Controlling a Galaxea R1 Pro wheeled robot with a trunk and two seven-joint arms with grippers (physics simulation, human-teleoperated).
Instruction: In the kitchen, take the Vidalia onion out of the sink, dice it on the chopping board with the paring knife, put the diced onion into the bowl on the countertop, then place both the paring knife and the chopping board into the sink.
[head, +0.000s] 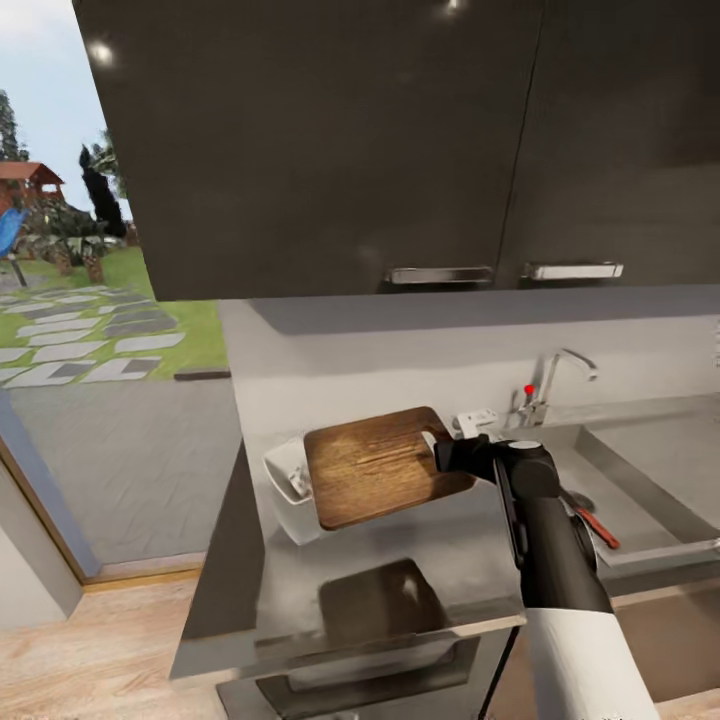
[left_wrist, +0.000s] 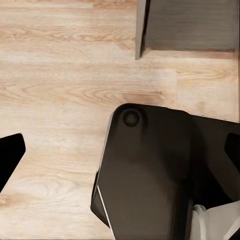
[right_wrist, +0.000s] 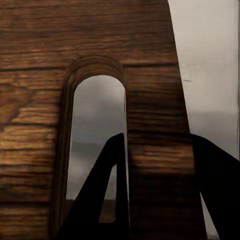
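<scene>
in the head view we saw the right gripper (head: 452, 455) clamped on the end of the chopping board (head: 385, 465), holding it lifted and tilted above the countertop (head: 470, 575). its dark shadow lay on the worktop below. the board's far end hung over the white bowl (head: 288, 485), hiding most of it; we could not tell whether the two touched. the bowl sat on the countertop near its left end, close to the wall.

in the right wrist view the board (right_wrist: 100, 50) showed close up, with its slot hole (right_wrist: 97, 140) in the middle. one dark finger (right_wrist: 102, 200) passed in front of the slot and the other (right_wrist: 217, 190) stood past the board's edge, so the strip of wood beside the slot sat pinched between them.

the sink (head: 650, 470) lay to the right of the board, with the tap (head: 555, 385) and its red knob (head: 528, 389) at the back wall. the paring knife (head: 595, 525) lay down in the basin, its reddish handle showing just beside our right arm. we could not make out the onion.

in the left wrist view the left gripper (left_wrist: 120, 155) pointed down at the wooden floor (left_wrist: 60, 75), with part of the robot's dark base (left_wrist: 150, 175) under it. its two fingertips (left_wrist: 10, 155) sat at opposite edges of that picture, spread wide, with nothing between them.
</scene>
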